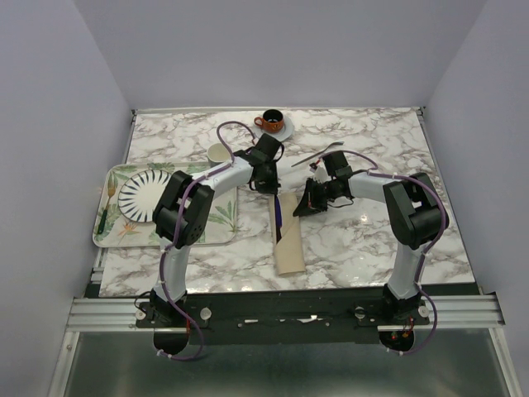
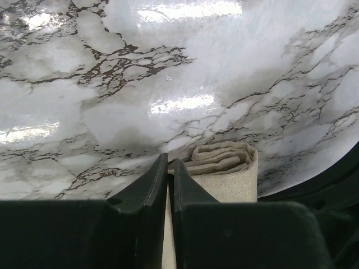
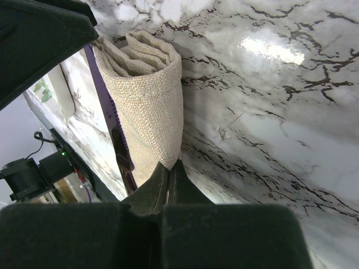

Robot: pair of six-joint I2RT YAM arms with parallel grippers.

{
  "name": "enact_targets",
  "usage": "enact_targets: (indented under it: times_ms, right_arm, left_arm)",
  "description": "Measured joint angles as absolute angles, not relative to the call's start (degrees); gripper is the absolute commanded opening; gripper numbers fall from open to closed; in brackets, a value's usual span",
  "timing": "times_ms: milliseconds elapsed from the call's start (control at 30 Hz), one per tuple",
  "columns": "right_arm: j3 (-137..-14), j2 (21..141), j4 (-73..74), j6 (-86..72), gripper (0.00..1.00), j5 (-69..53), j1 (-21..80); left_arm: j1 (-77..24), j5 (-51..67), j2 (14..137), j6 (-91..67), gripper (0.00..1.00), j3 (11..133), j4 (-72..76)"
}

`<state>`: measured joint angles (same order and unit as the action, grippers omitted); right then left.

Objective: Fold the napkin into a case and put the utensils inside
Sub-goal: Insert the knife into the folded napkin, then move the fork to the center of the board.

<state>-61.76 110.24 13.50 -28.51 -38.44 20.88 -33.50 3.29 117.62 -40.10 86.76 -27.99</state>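
Coarse-woven beige napkin (image 3: 148, 101), folded long and narrow, glossy purple knife (image 3: 115, 129) along its edge; left gripper (image 2: 170, 162) shut at the knife's end, right gripper (image 3: 170, 168) pressed together.

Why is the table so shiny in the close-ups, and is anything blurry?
Left wrist view: white glare streaks the glossy table; the fingers are near-black, detail lost. Right wrist view: one glare patch, napkin weave sharp. Top view: even light, little shadow, no blur.

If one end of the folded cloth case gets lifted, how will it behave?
The case would probably sag: its open end shows soft stacked cloth layers. Thin weave, so likely light. The purple knife lying along its edge might slide out if tilted.
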Motion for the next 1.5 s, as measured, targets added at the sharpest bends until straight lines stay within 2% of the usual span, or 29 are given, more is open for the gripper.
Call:
enact_targets:
  times_ms: [667,767,900,967,1100,1167,1367,1500]
  right_arm:
    - [-61.78,110.26,13.52,-28.53,0.01,-38.41,20.88]
    - [-61.78,110.26,13.54,-28.53,0.01,-38.41,20.88]
    - [-61.78,110.26,13.54,-28.53,0.01,-38.41,20.88]
    - [-61.78,110.26,13.54,-28.53,0.02,-38.41,20.88]
    - [-61.78,110.26,13.54,-28.53,0.11,-38.44,20.88]
    - [-61.78,110.26,13.54,-28.51,0.16,-38.44,20.88]
    - [-61.78,110.24,13.58,-28.45,0.41,-38.41,20.88]
    - [-61.89,108.95,14.81,-27.46,0.6,-38.24,20.75]
  left_arm:
    - [-34.81,3.31,113.71,-40.82,0.13,84.38,-28.51]
    - [-35.03,3.31,113.65,-41.01,0.17,83.44,-28.42]
    - [-35.0,3.29,113.65,-41.39,0.35,82.74,-28.49]
    - [-35.0,3.31,113.65,-41.47,0.41,82.74,-28.51]
    - [-34.96,3.27,113.62,-41.58,0.51,82.83,-28.64]
    - [-34.48,3.2,113.6,-41.47,0.53,83.68,-29.23]
    - [-32.18,1.74,113.36,-36.53,0.61,90.19,-29.28]
    - [-30.94,2.7,113.27,-28.36,0.73,94.17,-27.66]
